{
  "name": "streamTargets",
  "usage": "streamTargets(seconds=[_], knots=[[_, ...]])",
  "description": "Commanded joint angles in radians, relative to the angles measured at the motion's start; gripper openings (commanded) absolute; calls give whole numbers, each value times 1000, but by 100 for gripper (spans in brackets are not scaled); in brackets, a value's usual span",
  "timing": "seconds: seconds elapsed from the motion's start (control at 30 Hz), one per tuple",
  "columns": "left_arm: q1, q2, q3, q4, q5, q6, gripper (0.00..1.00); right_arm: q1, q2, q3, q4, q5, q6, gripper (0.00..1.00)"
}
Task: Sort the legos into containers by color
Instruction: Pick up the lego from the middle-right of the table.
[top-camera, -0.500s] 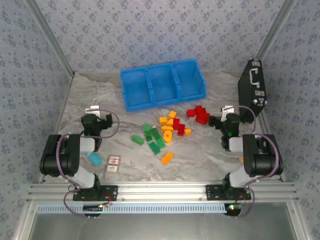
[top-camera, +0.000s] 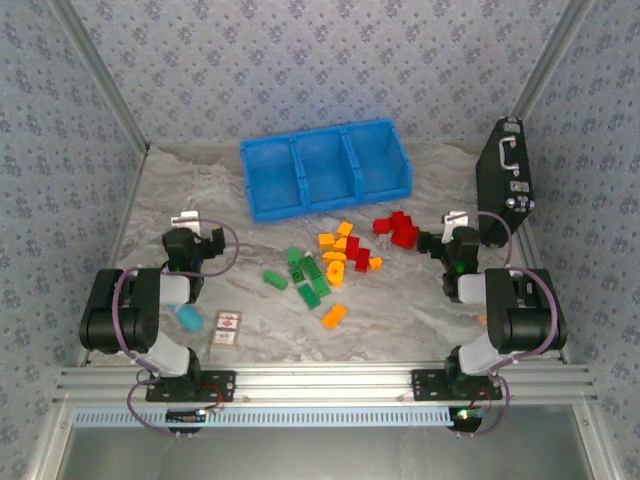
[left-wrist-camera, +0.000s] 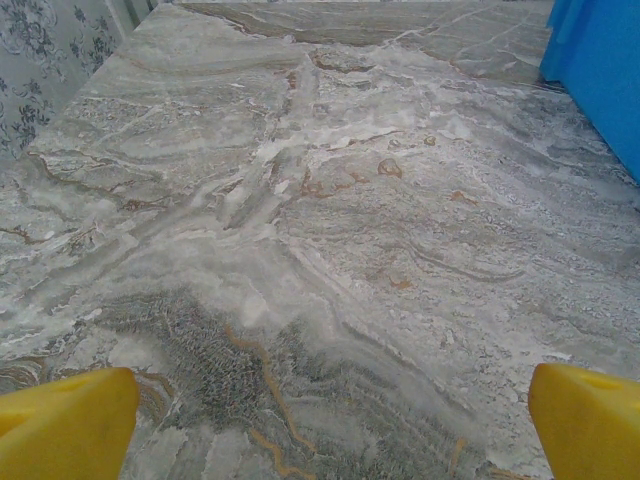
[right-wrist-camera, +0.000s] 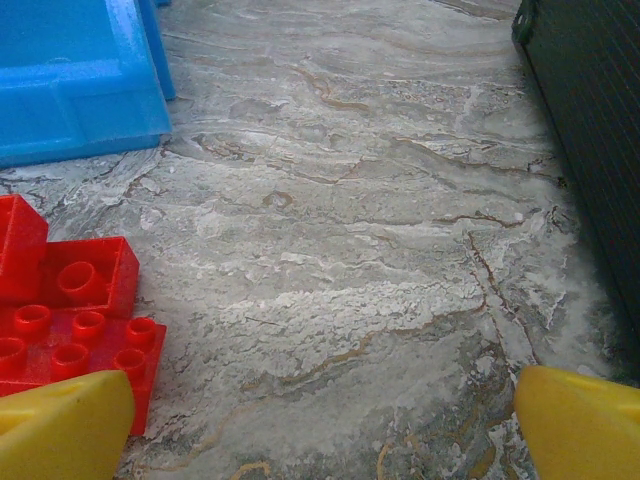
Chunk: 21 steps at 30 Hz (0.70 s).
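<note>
Yellow pincers (left-wrist-camera: 325, 425) (right-wrist-camera: 320, 425) wide apart, empty

No readable txt; print on small card (top-camera: 228, 328) too tiny.

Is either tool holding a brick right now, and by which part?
Nothing is held. The left tool stands open over the table; the right tool is open too, the red legos lying beside its finger, not gripped.

blue bin (top-camera: 285, 205), red, orange, green legos (top-camera: 335, 268), grey marbled table (top-camera: 420, 300)
</note>
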Motion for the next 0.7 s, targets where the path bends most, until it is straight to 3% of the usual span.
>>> streamTargets(seconds=[0.0,0.3,0.4,0.67], knots=[[7,-2,21,14,14,6,100,-6,-5,13,20,-10,14,100],[6,0,23,12,16,6,100,-8,-3,16,15,-15,15,100],[24,1,28,1,92,17,100,-8,-18,19,4,-31,6,100],[25,-2,33,-3,73,9,100,-27,-360,290,-642,-46,137,98]])
